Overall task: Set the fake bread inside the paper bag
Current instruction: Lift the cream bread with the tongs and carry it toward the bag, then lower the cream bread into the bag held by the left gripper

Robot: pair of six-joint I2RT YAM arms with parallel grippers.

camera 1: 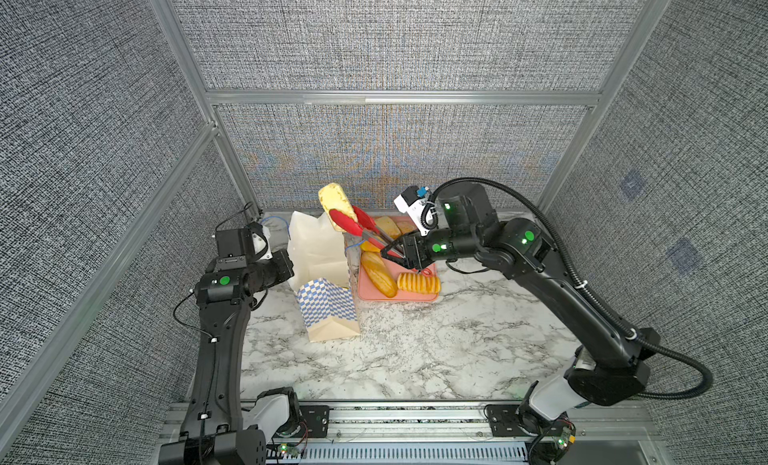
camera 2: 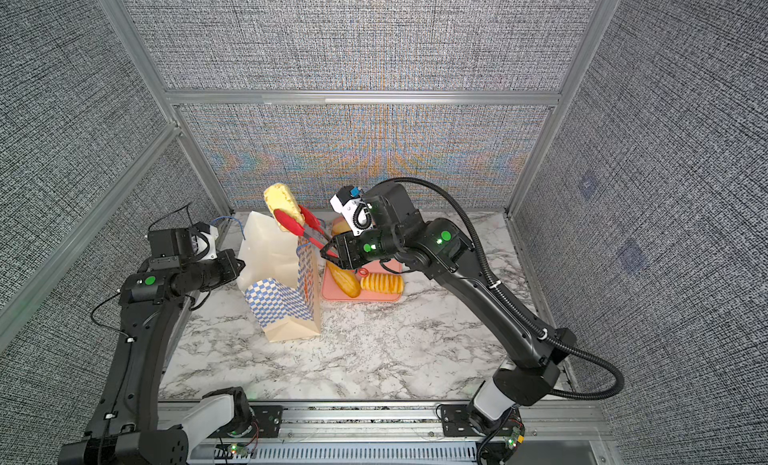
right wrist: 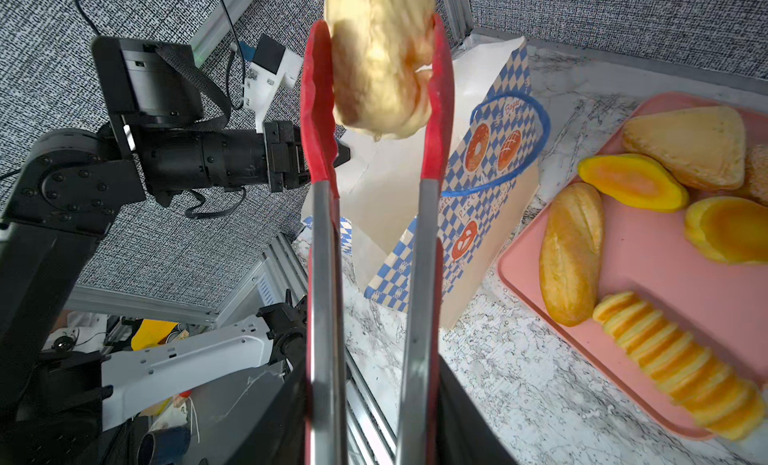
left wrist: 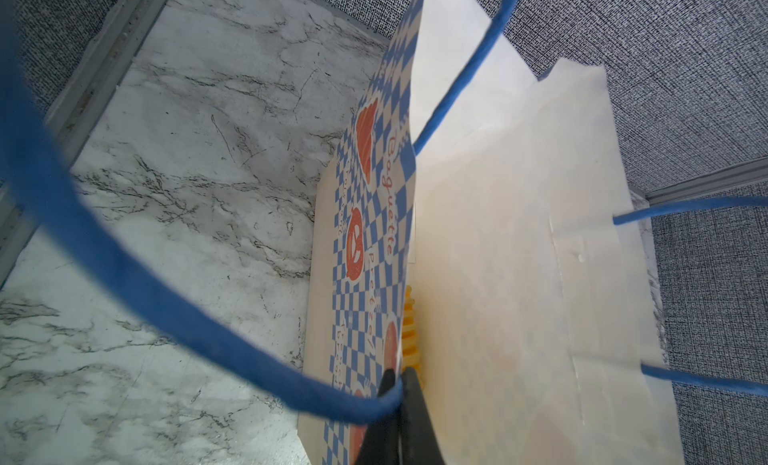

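Paper bag point(left wrist: 498, 234) reads "Baguette", "Pretzel"; left pincer point(left wrist: 397, 386) clenches its rim, right pincer point(camera 1: 385, 251) grasps red tongs point(camera 1: 360, 226).

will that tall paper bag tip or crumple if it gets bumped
Probably floppy: the tall cream paper bag with blue checker band shows creased, bowed walls. Likely light and tippy, being tall on a small base. The shut left end effector pinching its rim should steady it.

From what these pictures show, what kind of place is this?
Probably a robot test cell in a lab, not a bakery: grey fabric panels on aluminium frames close in a marble-patterned table, and the left arm and right arm are mounted on a metal rail.
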